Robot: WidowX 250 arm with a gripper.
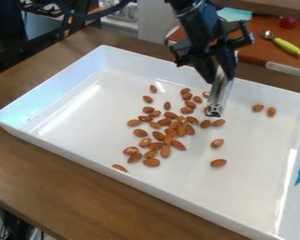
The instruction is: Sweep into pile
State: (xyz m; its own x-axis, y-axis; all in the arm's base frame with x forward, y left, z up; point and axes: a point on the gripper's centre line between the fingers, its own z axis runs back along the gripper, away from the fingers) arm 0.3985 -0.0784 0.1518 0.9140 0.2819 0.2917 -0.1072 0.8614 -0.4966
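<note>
Wooden worktop (27, 164) under a large white rectangular tray (64, 161); beyond the hand (220, 78), a second, reddish-brown table (262, 35) holds a utensil with a lime-green handle (287, 46). Your hand hangs over the far half of the tray, pointing down. You cannot tell how far open it is. A slim silvery piece (219, 96) runs down from it, and whether that is a gripped tool or part of the hand, you cannot tell either. Its lower end is close to the tray floor, a height that would suit pushing almonds sideways rather than lifting them.

The almonds (171, 126) lie in a loose band from just beside that lower end toward the near left side of the view, densest at the middle. Two strays (258, 108) sit to the right of the hand, well apart from the rest, and two more lie nearer you than its tip. Another is by the near wall. The tray's raised walls should keep any nut you sweep from rolling off the worktop.

The pile seems only partly formed. Your next sweep probably needs to bring the right-hand strays inward, low and slow; too quick a pass could scatter the middle.
</note>
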